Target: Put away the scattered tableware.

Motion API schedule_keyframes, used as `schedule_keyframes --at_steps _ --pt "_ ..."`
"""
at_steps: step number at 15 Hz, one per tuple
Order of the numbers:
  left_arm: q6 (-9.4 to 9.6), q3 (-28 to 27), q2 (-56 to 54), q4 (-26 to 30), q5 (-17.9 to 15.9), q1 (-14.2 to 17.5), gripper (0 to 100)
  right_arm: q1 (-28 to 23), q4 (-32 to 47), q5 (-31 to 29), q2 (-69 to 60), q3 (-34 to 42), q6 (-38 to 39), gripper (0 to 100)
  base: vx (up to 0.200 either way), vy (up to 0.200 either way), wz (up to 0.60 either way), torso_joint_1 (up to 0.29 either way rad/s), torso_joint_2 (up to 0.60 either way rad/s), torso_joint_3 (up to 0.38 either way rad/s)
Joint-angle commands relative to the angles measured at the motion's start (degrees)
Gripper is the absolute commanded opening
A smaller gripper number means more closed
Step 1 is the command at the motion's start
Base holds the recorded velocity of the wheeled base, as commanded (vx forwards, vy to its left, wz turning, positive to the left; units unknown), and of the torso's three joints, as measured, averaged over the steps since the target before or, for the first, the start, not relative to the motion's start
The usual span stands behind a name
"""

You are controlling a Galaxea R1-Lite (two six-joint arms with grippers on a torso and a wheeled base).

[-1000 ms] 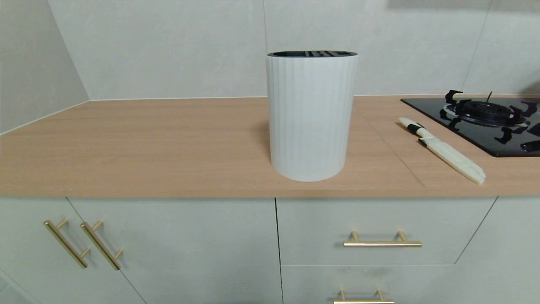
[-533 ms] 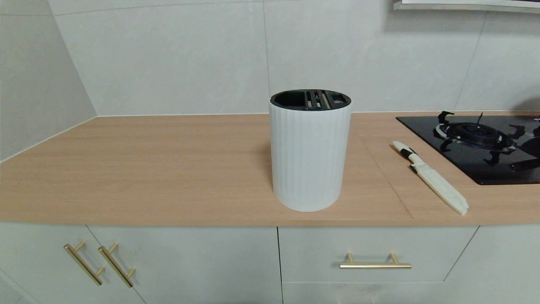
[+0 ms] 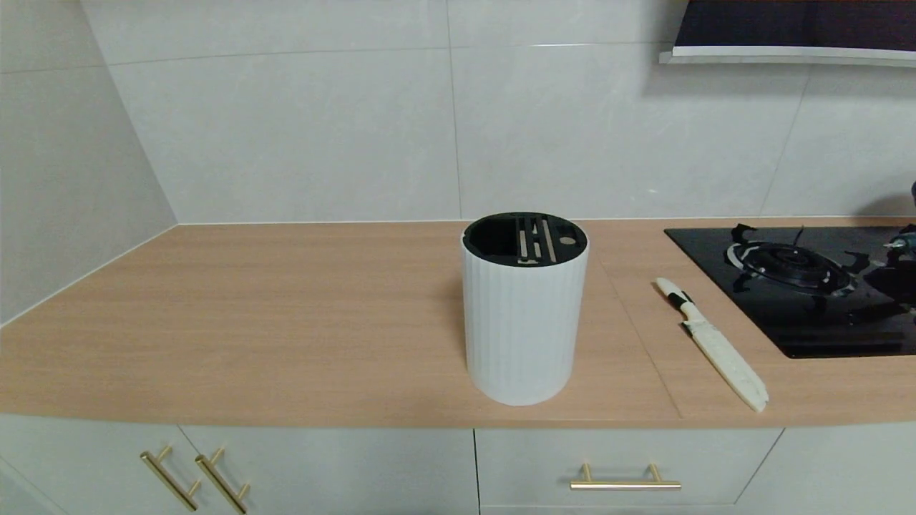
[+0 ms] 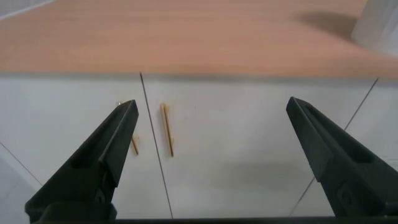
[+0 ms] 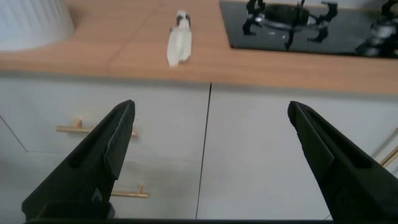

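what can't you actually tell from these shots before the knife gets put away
- Inside the holder, head view: the slots are dark, and the rim hides how deep they go and whether anything sits in them.
- The knife, right wrist view: blurred, so which way its cutting edge faces is unreadable.
- The stove, head view: cut off by the picture's edge, so its far side is unseen.

left gripper [image 4: 210, 106]: two dark fingers [image 4: 102, 158] spread wide apart
countertop [image 4: 186, 31]: light wood, front edge running above the cabinets
cabinet doors [image 4: 249, 143]: pale, split by thin seams
handles [image 4: 166, 129]: two brass bars, one on either side of a seam
white container [image 4: 380, 25]: on the countertop, partly cut off, shadow beside it
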Motion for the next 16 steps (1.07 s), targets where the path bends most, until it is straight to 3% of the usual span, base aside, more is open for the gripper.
schedule_keyframes --at_steps 1,16 --pt "-0.02 0.0 0.0 0.0 0.0 0.0 100 0.0 0.0 0.0 0.1 0.0 0.0 100 0.000 0.000 0.00 0.237 -0.51 -0.281" --pt "-0.02 0.0 0.0 0.0 0.0 0.0 100 0.0 0.0 0.0 0.1 0.0 0.0 100 0.000 0.000 0.00 0.252 -0.54 -0.286"
